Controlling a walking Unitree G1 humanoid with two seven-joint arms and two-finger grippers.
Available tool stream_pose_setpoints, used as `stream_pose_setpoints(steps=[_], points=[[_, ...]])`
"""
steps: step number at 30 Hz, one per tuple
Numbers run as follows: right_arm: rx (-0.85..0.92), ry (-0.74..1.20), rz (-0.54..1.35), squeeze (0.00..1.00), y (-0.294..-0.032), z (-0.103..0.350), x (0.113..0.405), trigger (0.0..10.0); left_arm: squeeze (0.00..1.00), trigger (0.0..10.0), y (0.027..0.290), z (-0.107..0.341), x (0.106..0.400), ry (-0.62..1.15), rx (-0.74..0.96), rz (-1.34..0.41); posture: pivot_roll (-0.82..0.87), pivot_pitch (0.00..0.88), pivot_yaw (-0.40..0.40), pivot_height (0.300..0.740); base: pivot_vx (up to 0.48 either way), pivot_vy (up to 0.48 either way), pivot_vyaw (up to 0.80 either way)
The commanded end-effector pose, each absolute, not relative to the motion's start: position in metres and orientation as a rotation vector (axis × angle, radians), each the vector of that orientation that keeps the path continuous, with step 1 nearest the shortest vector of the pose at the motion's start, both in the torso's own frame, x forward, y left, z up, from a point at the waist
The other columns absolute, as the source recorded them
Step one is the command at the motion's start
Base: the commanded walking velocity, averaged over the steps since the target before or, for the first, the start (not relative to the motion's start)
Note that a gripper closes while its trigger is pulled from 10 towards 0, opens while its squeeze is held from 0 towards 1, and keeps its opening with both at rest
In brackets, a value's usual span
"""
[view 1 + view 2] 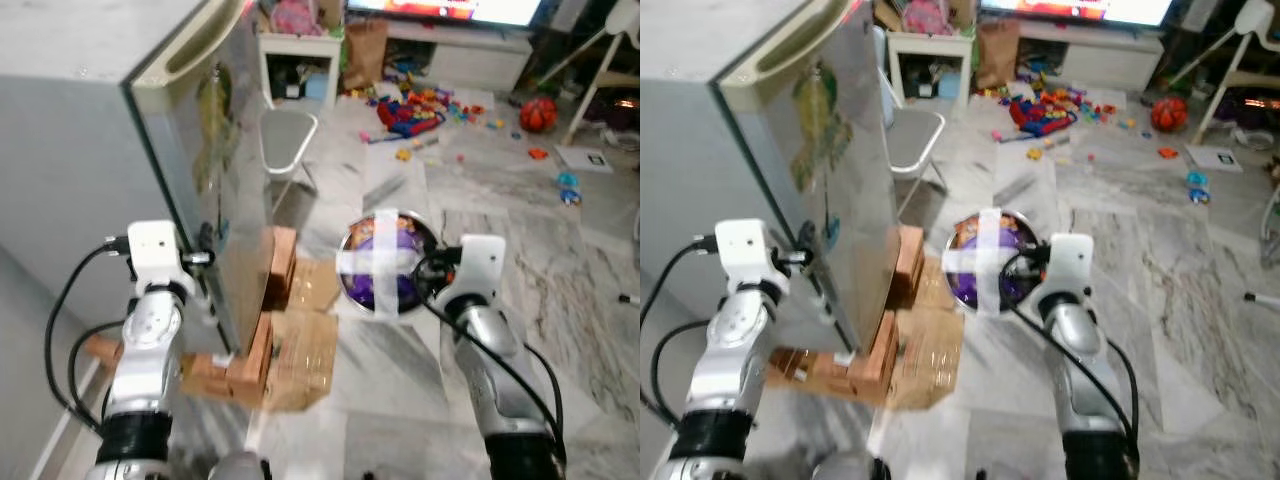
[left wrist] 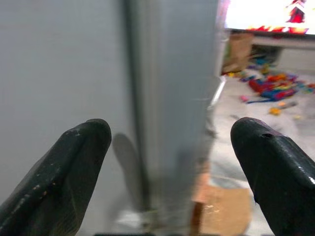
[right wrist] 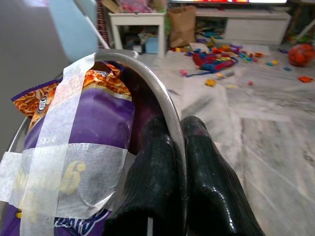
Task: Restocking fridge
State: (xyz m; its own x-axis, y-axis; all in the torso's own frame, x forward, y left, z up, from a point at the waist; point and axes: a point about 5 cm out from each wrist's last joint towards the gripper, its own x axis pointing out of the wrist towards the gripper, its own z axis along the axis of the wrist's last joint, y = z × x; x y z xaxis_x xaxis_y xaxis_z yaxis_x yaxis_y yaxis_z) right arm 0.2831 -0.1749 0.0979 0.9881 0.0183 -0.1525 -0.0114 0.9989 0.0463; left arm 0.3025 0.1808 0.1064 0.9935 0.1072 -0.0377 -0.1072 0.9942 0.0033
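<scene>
Left eye view: left gripper [image 2: 170,162], fingers wide, fronts the fridge [image 1: 150,150] door edge at centre-left to open it, while right gripper [image 3: 179,162] pinches the taped bowl [image 1: 385,262] rim, carrying its purple packet [image 3: 93,123] level.

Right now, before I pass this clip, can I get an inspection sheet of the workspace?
Surface: marble floor.
Job's things: fridge, door shut; metal bowl holding a purple snack packet under white tape.
Clutter: cardboard boxes at the fridge's foot; toys; red ball.
Grippers: left gripper open at the fridge's edge; right gripper shut on the bowl's rim.
Cables: black cables along both arms.
Surroundings: folding chair, white shelf.
</scene>
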Motion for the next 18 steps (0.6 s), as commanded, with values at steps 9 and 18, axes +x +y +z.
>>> stream_pose_setpoints(steps=[9,18], points=[[0.043,0.133,0.004,0.0,-0.179,0.105,0.281,10.0,0.0,10.0,0.171,0.105,0.309,0.039,-0.005,0.056,-0.02,0.0,-0.03,0.74,0.0,0.0,0.0],[0.036,0.132,-0.002,0.0,-0.182,0.109,0.278,10.0,0.0,10.0,0.167,0.106,0.321,0.033,-0.009,0.044,-0.04,0.0,-0.026,0.74,0.0,0.0,0.0]])
